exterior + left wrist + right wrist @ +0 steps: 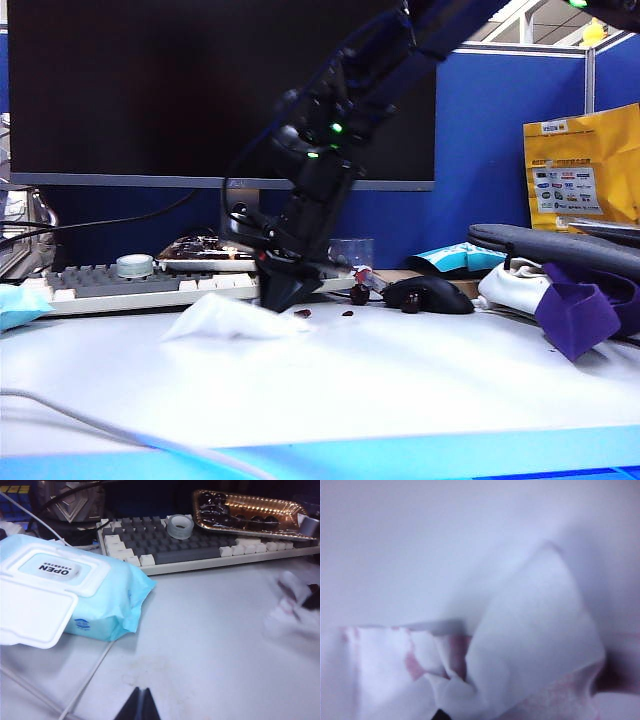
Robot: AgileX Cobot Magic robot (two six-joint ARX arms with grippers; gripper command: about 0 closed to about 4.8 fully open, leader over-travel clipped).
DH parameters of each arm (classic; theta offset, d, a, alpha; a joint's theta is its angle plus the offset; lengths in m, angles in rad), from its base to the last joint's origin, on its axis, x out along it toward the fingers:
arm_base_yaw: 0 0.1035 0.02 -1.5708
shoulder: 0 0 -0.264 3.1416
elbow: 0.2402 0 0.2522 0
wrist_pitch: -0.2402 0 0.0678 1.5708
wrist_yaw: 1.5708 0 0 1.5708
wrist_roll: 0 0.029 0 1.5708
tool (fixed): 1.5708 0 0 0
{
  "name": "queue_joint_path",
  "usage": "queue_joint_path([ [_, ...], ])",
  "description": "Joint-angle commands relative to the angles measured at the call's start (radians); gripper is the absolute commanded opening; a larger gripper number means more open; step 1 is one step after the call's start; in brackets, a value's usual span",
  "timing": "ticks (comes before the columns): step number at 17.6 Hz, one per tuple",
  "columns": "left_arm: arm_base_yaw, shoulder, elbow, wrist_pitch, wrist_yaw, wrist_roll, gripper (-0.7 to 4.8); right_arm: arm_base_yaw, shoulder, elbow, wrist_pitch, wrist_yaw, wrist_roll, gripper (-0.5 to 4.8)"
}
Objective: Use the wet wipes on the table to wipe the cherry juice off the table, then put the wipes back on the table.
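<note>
While the pack (pixel 75 595) lid reads "OPEN", right end effector (pixel 283 292) clamps wet wipes (pixel 225 318); left (pixel 141 706) together

Wet wipes (pixel 530 645): soft wrinkled white cloth-like tissue, pink-stained; surface (pixel 400 390): smooth matt white; wipes pack (pixel 100 600): glossy plastic

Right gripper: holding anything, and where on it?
The right gripper is shut on the wet wipe, pinching a bunched, pink-stained fold at one end; the rest trails on the table. The left gripper is shut, holding nothing.
</note>
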Motion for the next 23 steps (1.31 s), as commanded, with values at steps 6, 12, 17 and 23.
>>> queue_joint_path([
  [6,0.000,-0.003,-0.006,-0.010,0.003,0.000,-0.04,-0.029,0.032,-0.018,-0.045,0.200,0.014,-0.06],
  [12,0.000,-0.003,-0.006,-0.010,0.003,0.000,-0.04,-0.002,0.031,-0.013,-0.192,-0.055,-0.028,-0.06],
  [17,0.000,-0.003,-0.006,-0.010,0.003,0.000,-0.04,-0.015,0.031,-0.013,-0.383,0.412,-0.001,-0.06],
  [23,0.000,-0.003,-0.006,-0.010,0.003,0.000,-0.04,-0.055,0.031,-0.013,-0.478,0.428,0.044,-0.06],
])
